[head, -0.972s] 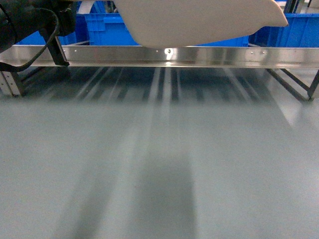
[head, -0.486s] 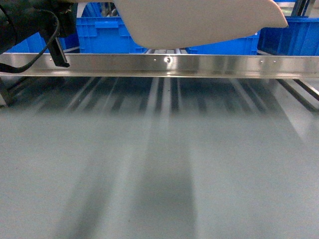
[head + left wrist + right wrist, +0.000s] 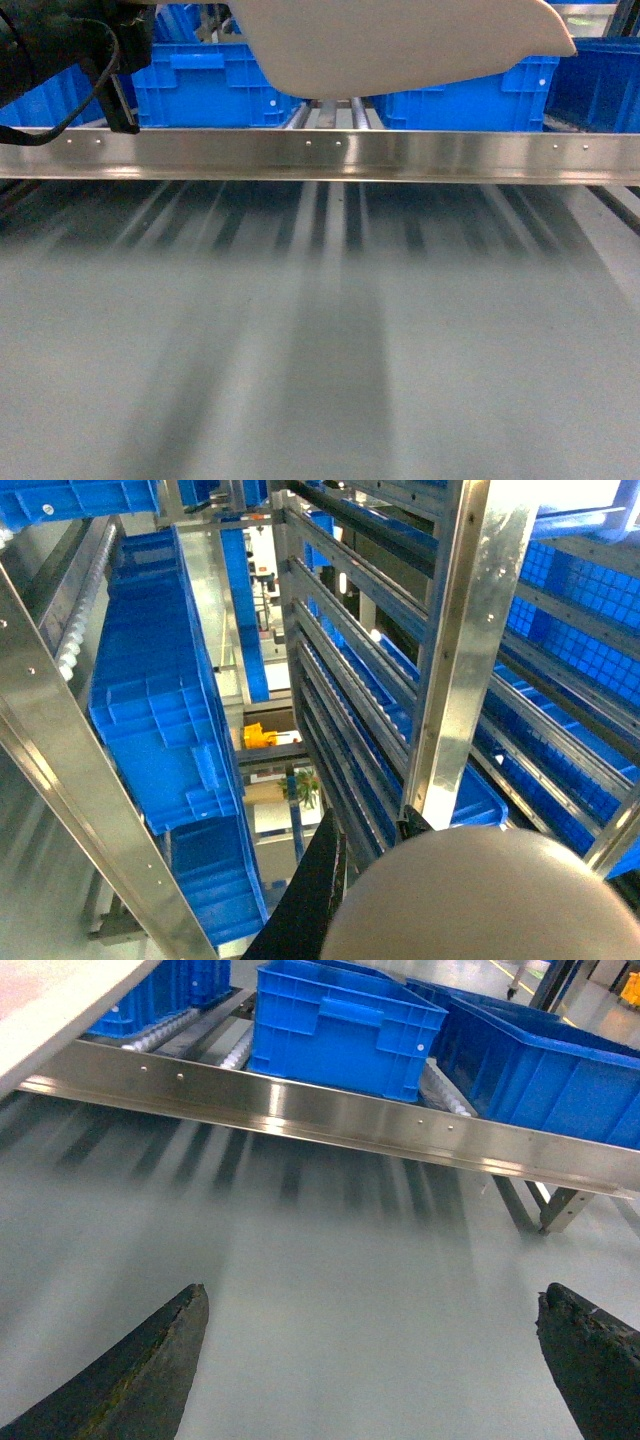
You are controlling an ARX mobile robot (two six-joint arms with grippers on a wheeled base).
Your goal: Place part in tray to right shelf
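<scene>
A large cream plastic scoop-shaped part [image 3: 400,45] hung along the top centre of the head view, above the shiny stainless-steel front rail of the right shelf [image 3: 330,155]. Bright blue open plastic crates [image 3: 205,80] sat on the rollers behind the rail. The right gripper [image 3: 385,1360] had its dark fingers [image 3: 140,1375] spread wide over grey floor [image 3: 320,350]. A dark finger of the left gripper could be made out. The small blue part could not be made out in any view.
</scene>
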